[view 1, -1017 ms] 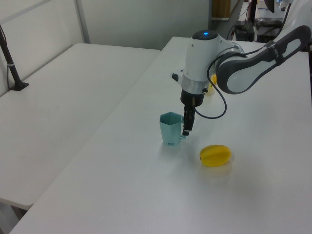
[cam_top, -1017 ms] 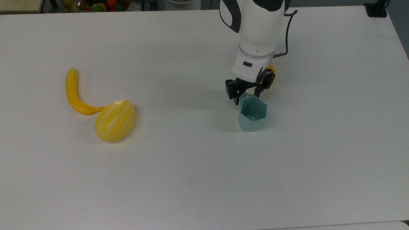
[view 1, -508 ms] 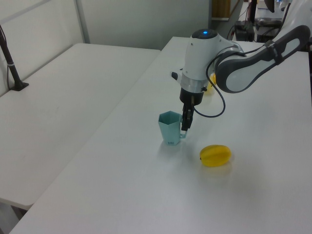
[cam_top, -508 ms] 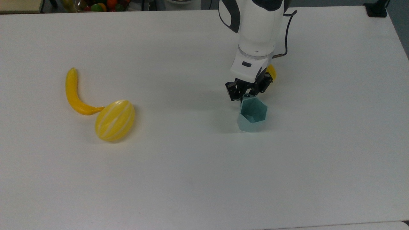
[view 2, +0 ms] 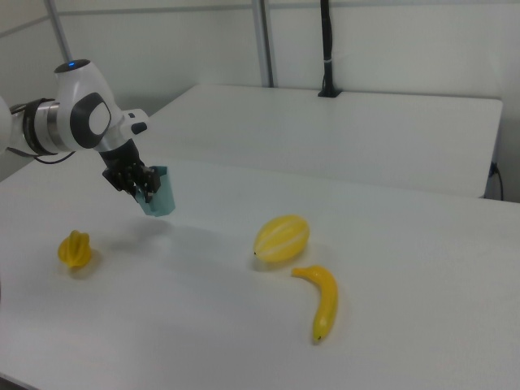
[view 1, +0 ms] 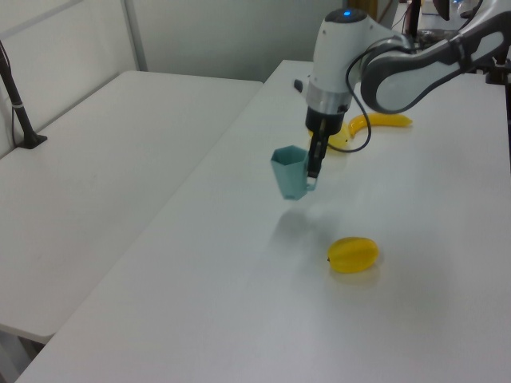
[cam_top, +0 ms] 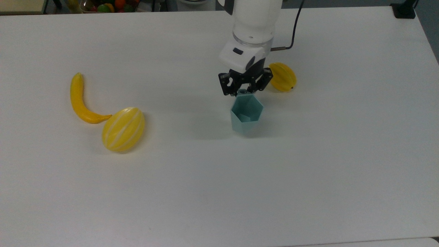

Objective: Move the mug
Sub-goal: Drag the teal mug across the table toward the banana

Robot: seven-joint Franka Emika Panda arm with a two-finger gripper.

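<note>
The pale teal faceted mug (cam_top: 246, 115) hangs above the white table (cam_top: 308, 164), tilted slightly, its shadow on the table below it. My gripper (cam_top: 243, 92) is shut on the handle down the mug's side. In the left view the mug (view 1: 290, 171) hangs to the left of the gripper (view 1: 313, 171), clear of the table. In the right view the gripper (view 2: 145, 188) holds the mug (view 2: 158, 193) in the air, left of the melon and banana.
A ridged yellow fruit (cam_top: 283, 77) lies just to the top view's right of the gripper. A striped yellow melon (cam_top: 123, 129) and a banana (cam_top: 79, 99) lie at the top view's left. A bin of fruit (cam_top: 106, 6) stands past the far edge.
The gripper went from open around the mug's handle to shut on it, lifted the mug off the table and carried it toward the top view's left, uncovering the ridged fruit.
</note>
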